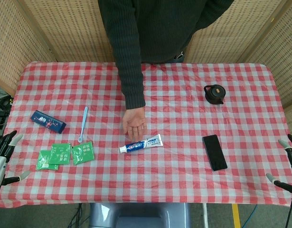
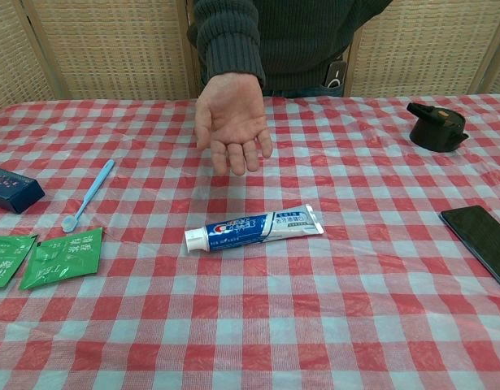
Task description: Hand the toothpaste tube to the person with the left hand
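Observation:
A white and blue toothpaste tube (image 1: 141, 144) (image 2: 254, 228) lies flat near the middle of the checked table, cap end pointing left. Just beyond it the person's hand (image 1: 135, 123) (image 2: 231, 120) hovers palm up, fingers spread. My left hand (image 1: 3, 156) sits at the table's left edge, far from the tube, fingers apart and holding nothing. At the right edge my right hand (image 1: 287, 164) is likewise open and empty. Neither hand shows in the chest view.
Left of the tube lie a light blue toothbrush (image 1: 83, 124) (image 2: 89, 195), green sachets (image 1: 65, 153) (image 2: 63, 256) and a dark blue box (image 1: 48, 121) (image 2: 12, 188). A black phone (image 1: 214, 152) (image 2: 481, 240) and a small black teapot (image 1: 214, 94) (image 2: 435, 126) are on the right.

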You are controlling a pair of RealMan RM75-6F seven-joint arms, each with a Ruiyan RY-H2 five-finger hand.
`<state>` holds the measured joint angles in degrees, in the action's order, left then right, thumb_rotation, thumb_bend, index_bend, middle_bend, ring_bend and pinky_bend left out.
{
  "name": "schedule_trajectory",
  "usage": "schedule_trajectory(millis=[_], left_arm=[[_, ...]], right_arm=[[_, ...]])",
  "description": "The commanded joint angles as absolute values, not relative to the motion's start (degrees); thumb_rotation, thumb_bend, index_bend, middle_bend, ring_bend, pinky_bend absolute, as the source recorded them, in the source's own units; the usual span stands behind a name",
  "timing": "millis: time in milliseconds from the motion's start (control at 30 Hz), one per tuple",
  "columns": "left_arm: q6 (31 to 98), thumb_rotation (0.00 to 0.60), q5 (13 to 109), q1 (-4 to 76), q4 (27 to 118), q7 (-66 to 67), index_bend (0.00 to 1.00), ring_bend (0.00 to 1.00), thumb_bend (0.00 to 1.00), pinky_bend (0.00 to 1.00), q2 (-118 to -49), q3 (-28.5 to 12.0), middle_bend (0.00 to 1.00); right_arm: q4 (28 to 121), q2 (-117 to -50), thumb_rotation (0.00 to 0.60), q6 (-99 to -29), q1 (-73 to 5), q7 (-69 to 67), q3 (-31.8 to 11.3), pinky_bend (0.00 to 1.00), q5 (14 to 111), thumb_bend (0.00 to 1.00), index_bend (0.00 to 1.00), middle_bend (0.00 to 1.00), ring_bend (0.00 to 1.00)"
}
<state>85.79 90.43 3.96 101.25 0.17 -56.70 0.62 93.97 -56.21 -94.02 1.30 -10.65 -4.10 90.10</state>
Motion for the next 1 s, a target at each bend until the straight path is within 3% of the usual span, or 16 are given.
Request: schedule_trajectory(millis=[33, 300, 500, 733, 900, 1000], left_arm=[[85.60, 0.600, 90.32, 4.04, 101.23, 0.27, 0.00, 0.00, 0.00, 0.00, -56.77, 0.59, 0.00], [83.66, 0.600, 90.04, 5.02, 101.58, 1.77, 0.00, 0.00, 0.00, 0.00, -57.69, 0.59, 0.00], [74.20, 0.600, 89.23, 10.62, 103.04, 4.58, 0.00, 0.00, 0.00, 0.00, -61.22, 0.02, 0.00], [58.04, 0.600, 82.45, 22.16, 99.94, 10.15, 0.00, 0.00, 0.00, 0.00, -71.88, -4.72, 0.00], [50.87, 0.600, 75.41, 29.03, 94.50, 13.17, 0.01, 0.00, 0.00, 0.02, -81.57, -8.72, 0.00], [48.87, 0.600, 71.95, 32.04, 91.06, 14.90, 0.07, 0.02, 0.06, 0.07, -86.74, -10.40, 0.00]], right_arm=[[93.97, -56.19, 0.600, -94.02, 1.31, -10.72, -4.10, 0.00, 90.07, 0.00, 0.16, 0.00, 0.00], [94.01, -55.95, 0.600, -94.27, 1.47, -11.36, -4.21, 0.00, 89.89, 0.00, 0.16, 0.00, 0.00], [93.93, -55.93, 0.600, -93.79, 1.28, -11.47, -4.37, 0.00, 89.42, 0.00, 0.16, 0.00, 0.00], [93.85, -56.08, 0.600, -92.73, 0.83, -11.09, -4.74, 0.00, 88.32, 0.00, 0.16, 0.00, 0.00], [93.69, -56.06, 0.600, -92.05, 0.63, -11.20, -4.98, 0.00, 87.45, 0.00, 0.16, 0.00, 0.00], [93.51, -55.98, 0.600, -91.58, 0.50, -11.58, -5.17, 0.00, 86.82, 0.00, 0.16, 0.00, 0.00]])
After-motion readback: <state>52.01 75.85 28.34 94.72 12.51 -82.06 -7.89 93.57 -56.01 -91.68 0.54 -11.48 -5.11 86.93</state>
